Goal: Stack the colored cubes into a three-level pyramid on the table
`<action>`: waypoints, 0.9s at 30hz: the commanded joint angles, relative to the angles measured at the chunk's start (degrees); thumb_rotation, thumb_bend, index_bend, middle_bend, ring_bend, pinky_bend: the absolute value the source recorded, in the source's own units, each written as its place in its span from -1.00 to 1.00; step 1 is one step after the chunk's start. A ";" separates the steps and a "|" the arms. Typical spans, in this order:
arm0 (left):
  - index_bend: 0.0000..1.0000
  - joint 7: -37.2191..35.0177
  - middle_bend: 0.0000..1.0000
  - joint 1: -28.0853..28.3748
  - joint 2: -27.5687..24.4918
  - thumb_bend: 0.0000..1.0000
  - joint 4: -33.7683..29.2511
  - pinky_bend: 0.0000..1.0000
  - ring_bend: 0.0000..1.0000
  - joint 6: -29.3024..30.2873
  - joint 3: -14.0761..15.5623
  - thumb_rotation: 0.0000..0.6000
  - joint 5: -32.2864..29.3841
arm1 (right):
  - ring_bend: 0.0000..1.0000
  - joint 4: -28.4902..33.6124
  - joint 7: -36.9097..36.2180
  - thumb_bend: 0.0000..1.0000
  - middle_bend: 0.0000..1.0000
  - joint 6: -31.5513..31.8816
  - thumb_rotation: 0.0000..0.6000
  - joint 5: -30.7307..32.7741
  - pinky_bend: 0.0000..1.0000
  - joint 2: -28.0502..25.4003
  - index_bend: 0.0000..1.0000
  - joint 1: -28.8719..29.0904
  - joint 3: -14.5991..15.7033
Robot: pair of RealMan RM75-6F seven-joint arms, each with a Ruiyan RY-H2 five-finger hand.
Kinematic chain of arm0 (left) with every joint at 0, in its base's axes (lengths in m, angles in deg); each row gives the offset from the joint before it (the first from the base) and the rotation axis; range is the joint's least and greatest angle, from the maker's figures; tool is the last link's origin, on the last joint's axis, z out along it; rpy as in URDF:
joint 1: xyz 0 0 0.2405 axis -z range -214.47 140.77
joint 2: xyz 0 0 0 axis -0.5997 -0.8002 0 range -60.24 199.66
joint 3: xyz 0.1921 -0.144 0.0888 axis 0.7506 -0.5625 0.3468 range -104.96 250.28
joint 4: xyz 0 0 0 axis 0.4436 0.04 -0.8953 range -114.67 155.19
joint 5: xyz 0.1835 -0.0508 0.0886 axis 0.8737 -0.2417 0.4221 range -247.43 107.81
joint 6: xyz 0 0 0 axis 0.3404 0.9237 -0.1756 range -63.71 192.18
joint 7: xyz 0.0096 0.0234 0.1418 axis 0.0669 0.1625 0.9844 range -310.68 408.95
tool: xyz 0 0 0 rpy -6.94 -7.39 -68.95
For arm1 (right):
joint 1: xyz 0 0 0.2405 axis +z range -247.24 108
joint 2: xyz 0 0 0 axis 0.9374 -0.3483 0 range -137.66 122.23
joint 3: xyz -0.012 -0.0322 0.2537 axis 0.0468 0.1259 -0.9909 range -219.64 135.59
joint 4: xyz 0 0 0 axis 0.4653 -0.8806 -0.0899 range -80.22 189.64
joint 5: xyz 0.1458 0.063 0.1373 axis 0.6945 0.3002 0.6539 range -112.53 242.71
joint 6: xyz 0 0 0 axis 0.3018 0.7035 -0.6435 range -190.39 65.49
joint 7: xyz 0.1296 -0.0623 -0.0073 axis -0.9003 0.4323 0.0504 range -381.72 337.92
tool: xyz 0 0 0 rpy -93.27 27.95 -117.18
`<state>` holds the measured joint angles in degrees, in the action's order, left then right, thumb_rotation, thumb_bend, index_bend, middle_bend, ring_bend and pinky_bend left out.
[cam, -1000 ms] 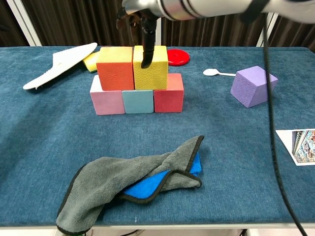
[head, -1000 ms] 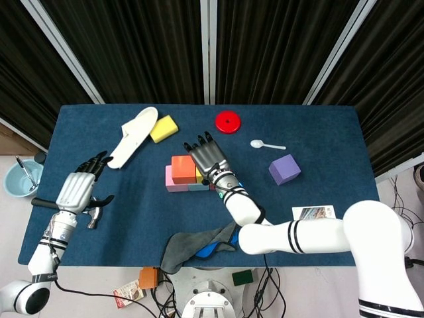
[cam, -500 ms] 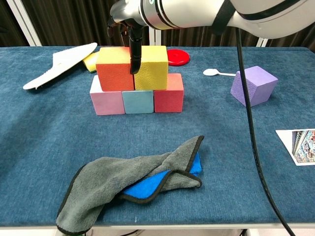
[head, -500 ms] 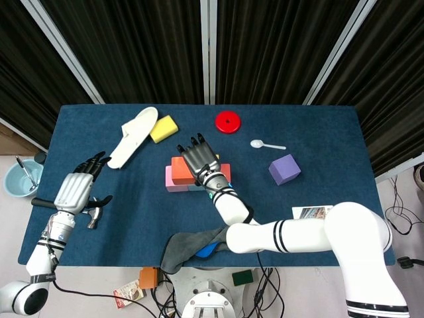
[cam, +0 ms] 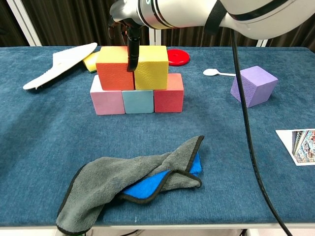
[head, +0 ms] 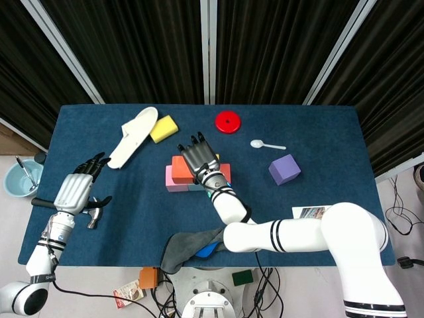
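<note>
The table (cam: 44,147) fills most of both views, and near its centre stands the pyramid so far: a bottom row of pink cube (cam: 106,98), light blue cube (cam: 138,101) and red cube (cam: 169,95) touching side by side, with an orange cube (cam: 115,68) and a yellow cube (cam: 151,67) on top of them. The purple cube (cam: 253,86), probably meant for the third level, lies tilted well apart toward the right of the frame. The right hand (head: 197,159) hovers over the second level with fingers spread and nothing in its grasp; in the chest view one dark finger hangs down right at the seam between the orange and yellow cubes, and I cannot tell whether it touches them. The main risk, as I judge it, is that a sideways drag of that finger pushes a cube off its support or opens the seam, leaving a poor seat for the top cube. The left hand (head: 76,190) rests open at the lower left of the head view, holding nothing, just beside a hammer (head: 93,213). A grey and blue cloth (cam: 133,184) lies in front of the stack. The one container is a pale blue cup (head: 16,180) off the table's left edge, holding what looks like a thin utensil.
</note>
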<state>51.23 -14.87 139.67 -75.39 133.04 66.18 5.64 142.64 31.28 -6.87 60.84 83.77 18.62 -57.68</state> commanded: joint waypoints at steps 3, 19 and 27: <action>-0.77 -0.03 -0.92 0.07 0.10 -0.66 0.03 -0.64 -0.81 -0.11 -0.03 1.00 0.01 | -0.86 -0.11 0.15 -0.65 -0.32 -0.11 1.00 0.27 -1.00 0.01 -0.66 -0.09 -0.09; -0.77 0.21 -0.92 0.20 0.12 -0.66 -0.02 -0.64 -0.81 -0.37 -0.08 0.99 -0.15 | -0.87 0.74 -0.09 -0.65 -0.32 -0.98 1.00 0.30 -1.00 -0.84 -0.66 -0.43 -0.51; -0.77 0.22 -0.92 0.31 0.28 -0.66 0.11 -0.64 -0.81 -0.85 -0.04 1.00 -0.52 | -0.87 0.27 0.26 -0.65 -0.33 -1.31 1.00 0.75 -1.00 -0.64 -0.66 -0.17 -0.21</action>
<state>51.46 -14.56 139.95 -75.29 132.19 66.14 5.12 142.92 31.52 -8.19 61.60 83.13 18.43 -57.90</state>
